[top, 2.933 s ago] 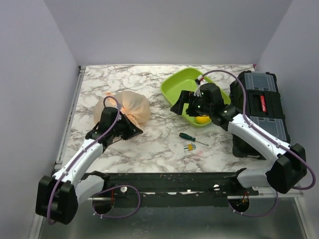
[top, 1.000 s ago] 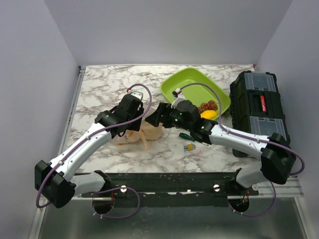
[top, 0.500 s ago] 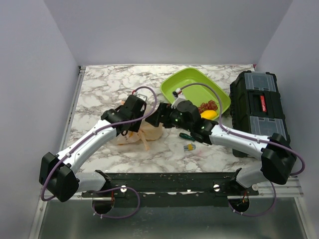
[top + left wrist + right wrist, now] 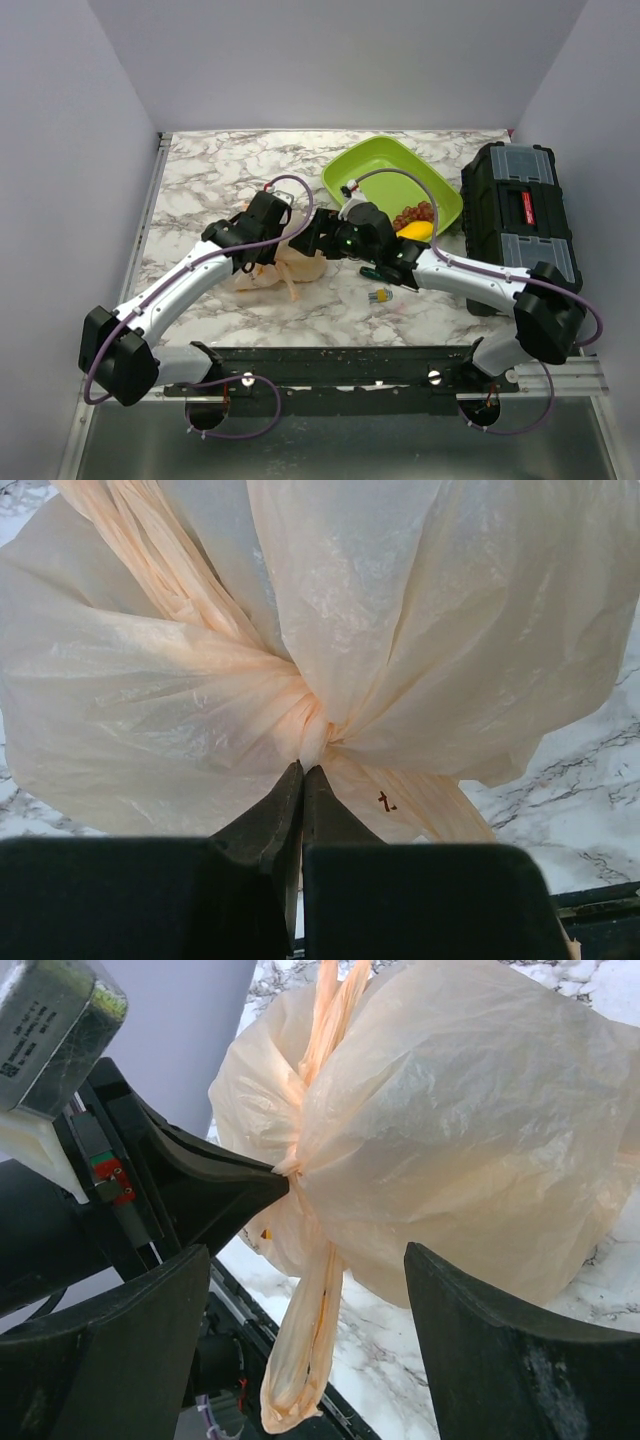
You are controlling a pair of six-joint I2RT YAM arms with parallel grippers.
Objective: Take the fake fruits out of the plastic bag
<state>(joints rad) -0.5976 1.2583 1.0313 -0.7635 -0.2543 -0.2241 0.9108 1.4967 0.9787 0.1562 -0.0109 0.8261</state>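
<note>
No text reads clearly. The bag (image 4: 420, 630) carries a small dark mark (image 4: 385, 801) — perhaps a "t". The red label (image 4: 523, 210) on the toolbox (image 4: 520, 255) is too small to read.

White marble-patterned desk (image 4: 200, 170), viewed from above. Resting on it: a peach plastic bag (image 4: 275, 272), left of centre; a lime-green tray (image 4: 345, 165) toward the far edge; a black toolbox (image 4: 520, 225) along the right side; a green-handled screwdriver (image 4: 372, 272) and a small yellow-and-silver piece (image 4: 380, 296), close together between bag and toolbox.
</note>
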